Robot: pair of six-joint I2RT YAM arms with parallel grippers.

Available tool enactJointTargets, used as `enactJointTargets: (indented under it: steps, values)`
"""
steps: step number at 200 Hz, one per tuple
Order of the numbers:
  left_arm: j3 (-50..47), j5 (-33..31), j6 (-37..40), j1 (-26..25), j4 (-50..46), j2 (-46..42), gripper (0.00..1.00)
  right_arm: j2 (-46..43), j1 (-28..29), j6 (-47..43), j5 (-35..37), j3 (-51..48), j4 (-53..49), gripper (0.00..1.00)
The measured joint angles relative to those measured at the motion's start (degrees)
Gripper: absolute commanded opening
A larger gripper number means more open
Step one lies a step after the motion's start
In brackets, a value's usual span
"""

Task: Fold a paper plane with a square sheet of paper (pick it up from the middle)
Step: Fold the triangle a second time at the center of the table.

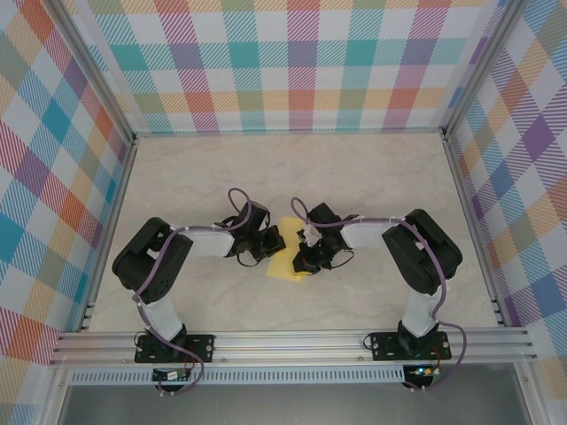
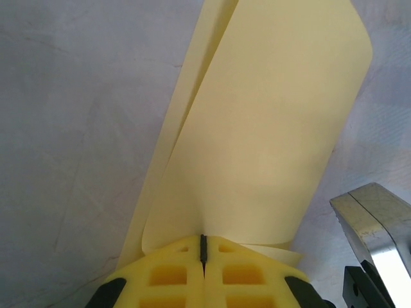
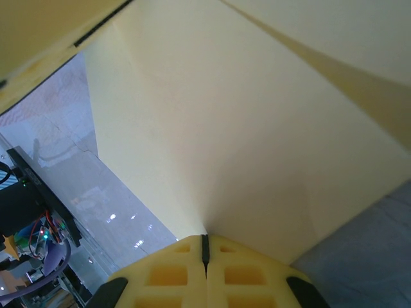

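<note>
We are pinching the thin bright-yellow square sheet of paper (image 1: pixel 285 259) from both sides, near the middle of the tabletop.

Both the left end effector (image 2: pixel 203 249) and the right end effector (image 3: pixel 205 246) are clamped together on the sheet, facing each other just apart, so neither arm is nearer. Seen from the left wrist, the sheet is running straight ahead, curling over in two layers. Seen from the right wrist, it is fanning up and away. We are judging that the next crease turns on that axis between the tips. The pale marbled tabletop (image 1: pixel 292 168) is lying bare all round, and the checked walls (image 1: pixel 301 71) are standing well apart from the sheet, with most room on the far side.
</note>
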Motion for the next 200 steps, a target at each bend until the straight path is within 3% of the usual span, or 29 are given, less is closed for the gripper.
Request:
enactJointTargets:
  steps: [60,111,157,200]
  values:
    - [-0.72,0.07,0.22,0.00,1.55,0.02,0.00,-2.91,0.00,4.92,-0.72,1.99,1.25,0.07]
    - [-0.72,0.07,0.20,0.00,1.68,0.02,0.00,3.15,0.37,6.29,-0.83,6.19,2.60,0.09]
    - [-0.72,-0.17,0.17,-0.02,1.66,0.02,0.00,4.31,0.55,5.55,0.07,4.79,2.51,0.12]
    - [-1.03,-0.24,-0.22,-0.04,2.05,0.02,0.00,0.09,0.55,5.11,0.00,-0.28,2.40,0.15]
